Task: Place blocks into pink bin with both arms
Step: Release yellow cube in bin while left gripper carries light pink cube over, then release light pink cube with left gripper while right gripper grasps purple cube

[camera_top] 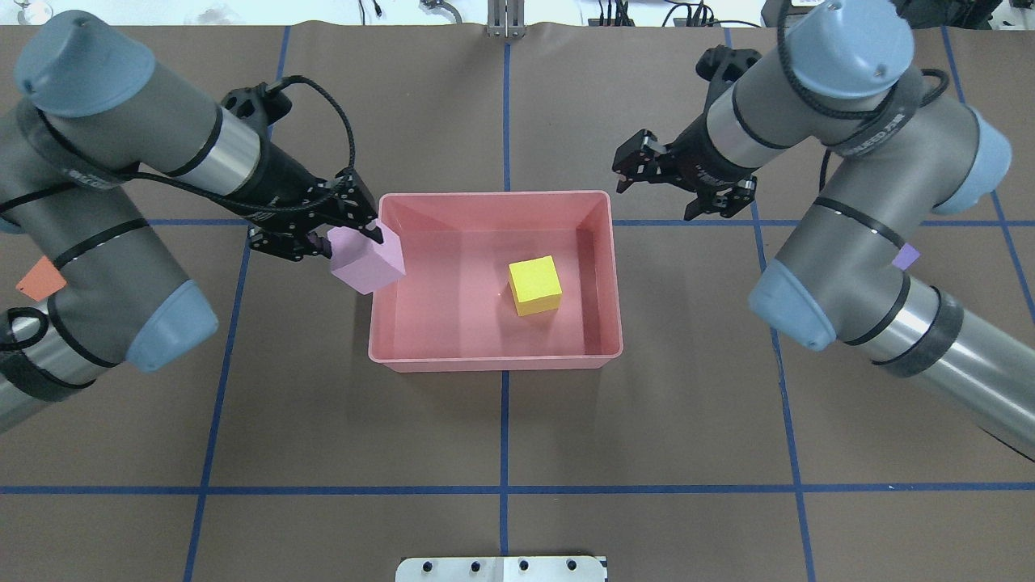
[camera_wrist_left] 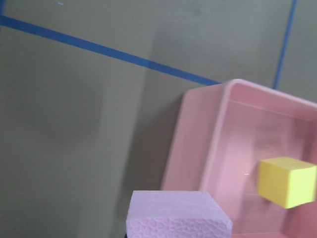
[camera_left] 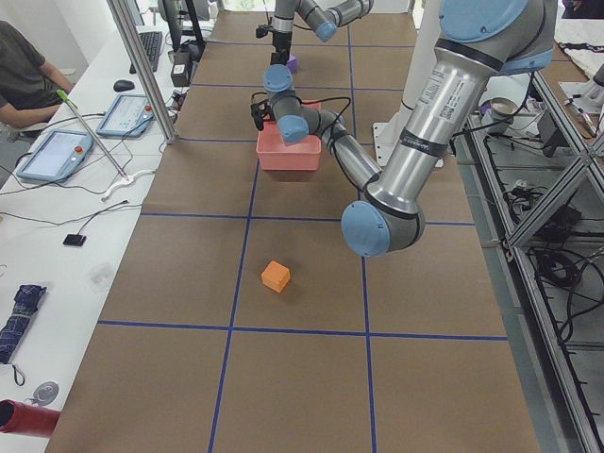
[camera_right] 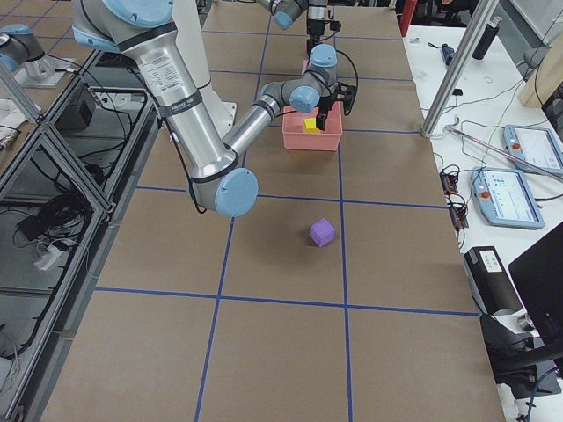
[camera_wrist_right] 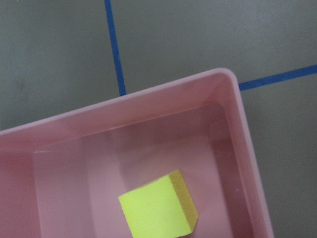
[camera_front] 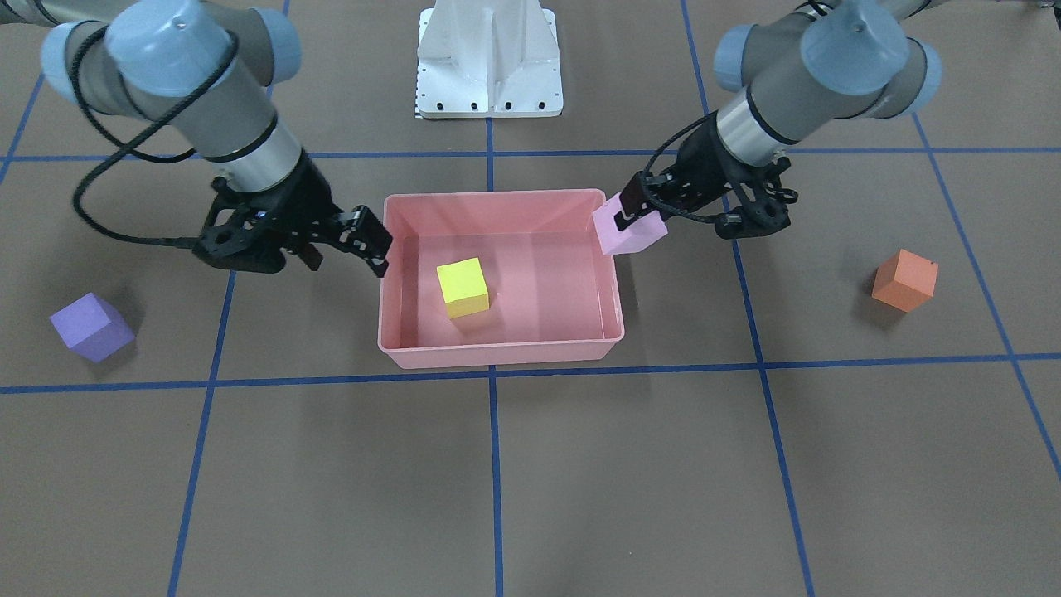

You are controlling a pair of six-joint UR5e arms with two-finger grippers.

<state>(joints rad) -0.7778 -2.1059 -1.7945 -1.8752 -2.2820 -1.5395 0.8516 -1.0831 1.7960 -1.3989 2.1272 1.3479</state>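
The pink bin sits mid-table with the yellow block on its floor. My left gripper is shut on the pale pink-lilac block and holds it over the bin's rim on my left side. My right gripper is open and empty, just outside the bin's opposite end. The purple block lies on the table on my right. The orange block lies on my left. The left wrist view shows the held block beside the bin's corner.
The white pedestal base stands behind the bin, between the arms. Blue tape lines cross the brown table cover. In the overhead view my right arm hides most of the purple block. Operators' desks with tablets run along the far table edge in the side views.
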